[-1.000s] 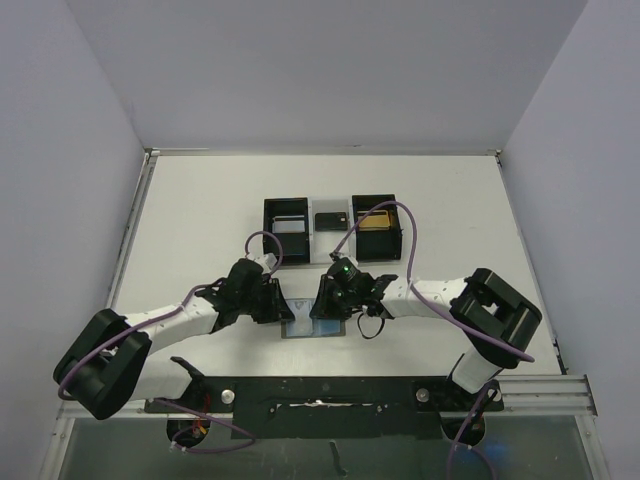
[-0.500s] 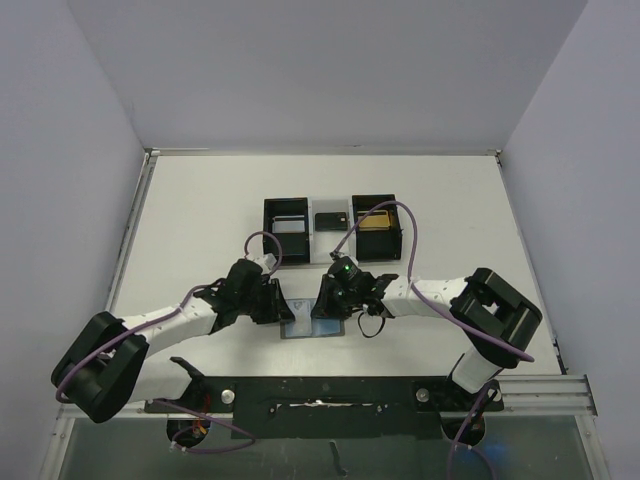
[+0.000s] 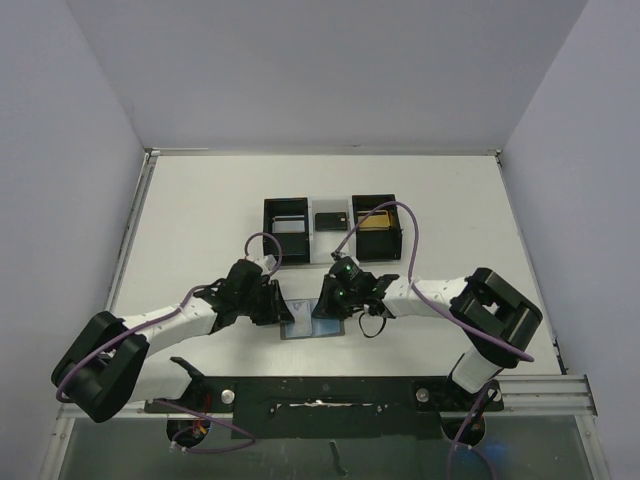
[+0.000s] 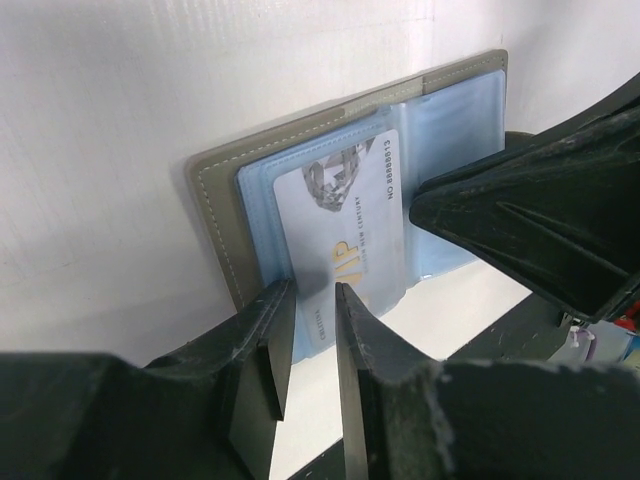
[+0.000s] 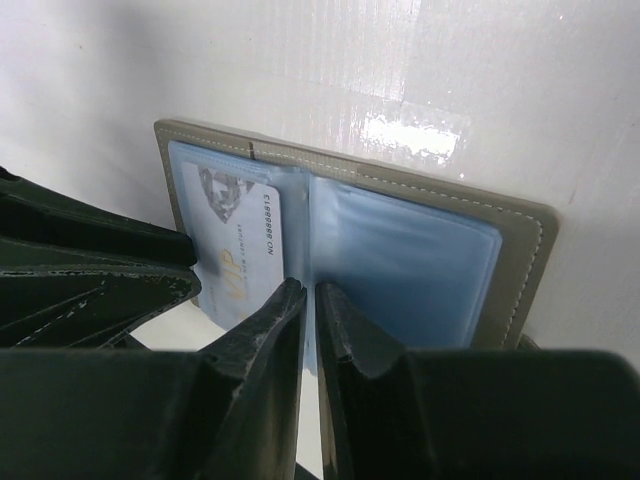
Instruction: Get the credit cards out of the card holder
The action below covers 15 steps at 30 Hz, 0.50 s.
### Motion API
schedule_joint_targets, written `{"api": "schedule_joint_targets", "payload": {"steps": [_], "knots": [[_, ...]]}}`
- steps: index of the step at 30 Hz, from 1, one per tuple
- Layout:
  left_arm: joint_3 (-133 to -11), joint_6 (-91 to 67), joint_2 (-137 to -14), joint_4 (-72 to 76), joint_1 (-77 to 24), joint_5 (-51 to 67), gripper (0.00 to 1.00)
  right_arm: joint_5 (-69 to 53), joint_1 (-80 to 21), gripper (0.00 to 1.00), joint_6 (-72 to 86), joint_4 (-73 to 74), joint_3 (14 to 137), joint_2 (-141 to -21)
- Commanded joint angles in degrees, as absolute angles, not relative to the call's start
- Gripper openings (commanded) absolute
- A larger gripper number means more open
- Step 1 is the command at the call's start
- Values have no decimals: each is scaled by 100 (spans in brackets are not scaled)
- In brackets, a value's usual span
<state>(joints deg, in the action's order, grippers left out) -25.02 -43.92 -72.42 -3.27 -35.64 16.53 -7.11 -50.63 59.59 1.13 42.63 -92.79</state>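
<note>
The card holder [image 3: 318, 330] lies open on the white table between my two grippers, grey outside [image 4: 215, 220] with blue pocket panels [image 5: 400, 260]. One credit card [image 4: 345, 230], pale blue with "VIP" on it, sticks partly out of the left pocket; it also shows in the right wrist view [image 5: 235, 250]. My left gripper [image 3: 283, 308] has its fingers a narrow slit apart [image 4: 312, 295], tips over the card's free end. My right gripper [image 3: 322, 308] is shut on the blue plastic at the holder's middle fold [image 5: 310, 290].
A black-and-white three-compartment tray [image 3: 270, 228] stands behind the holder. Its right compartment holds a gold-brown thing [image 3: 375, 224] and its middle one a dark thing [image 3: 331, 221]. Purple cables loop over both wrists. A black rail [image 3: 330, 392] runs along the near edge.
Almost nothing differs. The left gripper has crept very slightly, and the holder and right gripper stay where they were.
</note>
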Motion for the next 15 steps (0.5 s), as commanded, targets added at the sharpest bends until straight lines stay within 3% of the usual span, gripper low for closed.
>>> {"api": "schedule_joint_targets", "payload": {"steps": [1,15], "knots": [[-2567,-4333,-7369,-425,-3580,1688,22,-744,-5019,15,5971,-140,4268,-9086],[-2568,-4330,-7457,-440,-3578,1622,22,-1220,-5017,22,5941,-434,4332,-9421]]}}
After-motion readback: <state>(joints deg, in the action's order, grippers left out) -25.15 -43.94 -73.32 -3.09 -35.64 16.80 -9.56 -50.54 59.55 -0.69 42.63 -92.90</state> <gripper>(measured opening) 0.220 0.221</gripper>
